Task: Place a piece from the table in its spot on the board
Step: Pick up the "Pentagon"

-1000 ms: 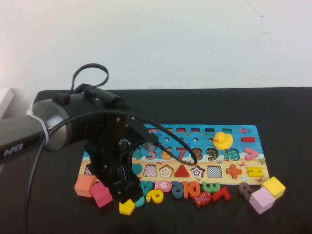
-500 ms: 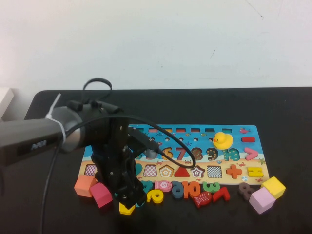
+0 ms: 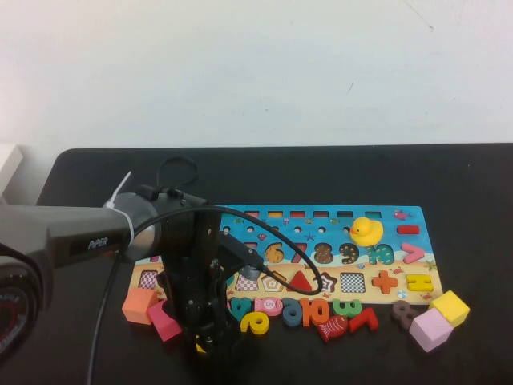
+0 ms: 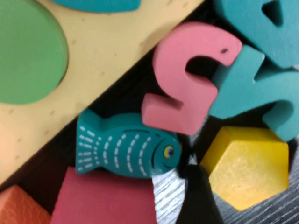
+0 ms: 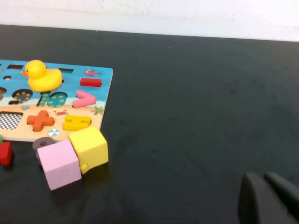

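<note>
The piece [image 4: 245,165], a small flat yellow pentagon, lies on the black table [image 3: 337,172] just off the board's near edge. My left gripper [image 3: 207,341] is down over it, open. In the left wrist view the left gripper [image 4: 245,164] straddles the piece, with one black finger [image 4: 198,198] right beside its edge. In the high view the arm hides almost all of the piece. The board [image 3: 401,220] has an empty pentagon slot [image 3: 274,281] in its sandy strip. My right gripper [image 5: 270,196] is shut, high over bare table to the right of the board [image 5: 100,79].
An orange cube [image 3: 138,305] and a red cube [image 3: 164,319] sit left of the left gripper. A teal fish [image 4: 126,149], a pink number [image 4: 187,84] and teal numbers crowd the piece. A yellow duck [image 3: 365,231] sits on the board. Yellow [image 3: 450,307] and pink [image 3: 430,329] cubes lie at the right.
My left arm has swung toward the near edge and lowered over the yellow piece, which now is almost hidden in the high view. The piece has stayed in place.
</note>
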